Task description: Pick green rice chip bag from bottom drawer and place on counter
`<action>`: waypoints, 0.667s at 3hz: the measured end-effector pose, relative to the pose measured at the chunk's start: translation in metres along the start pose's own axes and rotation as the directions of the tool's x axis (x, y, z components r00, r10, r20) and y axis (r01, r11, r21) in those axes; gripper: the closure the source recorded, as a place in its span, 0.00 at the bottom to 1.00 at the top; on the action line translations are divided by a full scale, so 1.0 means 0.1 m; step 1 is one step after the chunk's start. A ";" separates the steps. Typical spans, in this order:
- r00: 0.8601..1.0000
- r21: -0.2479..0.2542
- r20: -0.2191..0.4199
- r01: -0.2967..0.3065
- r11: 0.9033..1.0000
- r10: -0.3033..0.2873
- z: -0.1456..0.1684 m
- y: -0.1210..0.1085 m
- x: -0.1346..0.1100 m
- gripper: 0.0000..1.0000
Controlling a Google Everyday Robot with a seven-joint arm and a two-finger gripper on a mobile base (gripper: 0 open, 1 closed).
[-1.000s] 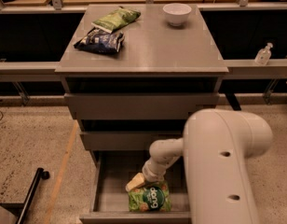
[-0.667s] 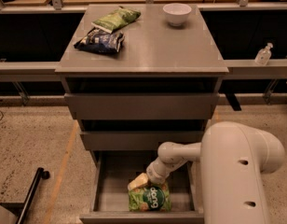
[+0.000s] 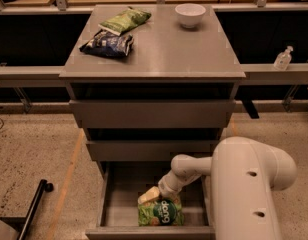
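The green rice chip bag (image 3: 161, 212) lies in the open bottom drawer (image 3: 119, 204), near its front, with white "dang" lettering facing up. My white arm reaches down into the drawer from the right. The gripper (image 3: 150, 196) sits at the bag's upper left edge, touching or just above it. The counter (image 3: 169, 49) is the grey cabinet top above the two upper drawers.
On the counter lie a paler green bag (image 3: 125, 20) and a dark blue bag (image 3: 107, 44) at the back left, and a white bowl (image 3: 190, 14) at the back right. A clear bottle (image 3: 283, 59) stands on the ledge to the right. A black leg (image 3: 33, 209) crosses the floor at left.
My arm's big segment has swung to the right, and the forearm now reaches leftward into the drawer. The gripper stays at the bag's upper left edge. The bag has not moved.
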State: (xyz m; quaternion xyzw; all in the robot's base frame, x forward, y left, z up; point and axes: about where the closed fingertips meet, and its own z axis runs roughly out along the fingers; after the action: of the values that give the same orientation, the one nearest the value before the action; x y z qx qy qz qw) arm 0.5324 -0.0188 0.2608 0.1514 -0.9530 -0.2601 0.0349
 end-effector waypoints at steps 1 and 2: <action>0.996 0.088 -0.053 -0.069 0.994 0.073 0.46 -0.32 -0.04 0.00; 0.995 0.082 -0.055 -0.075 0.994 0.079 0.50 -0.36 -0.02 0.00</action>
State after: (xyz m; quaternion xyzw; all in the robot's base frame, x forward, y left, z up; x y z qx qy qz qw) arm 0.5367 -0.0231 0.1993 0.1234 -0.9664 -0.2156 0.0665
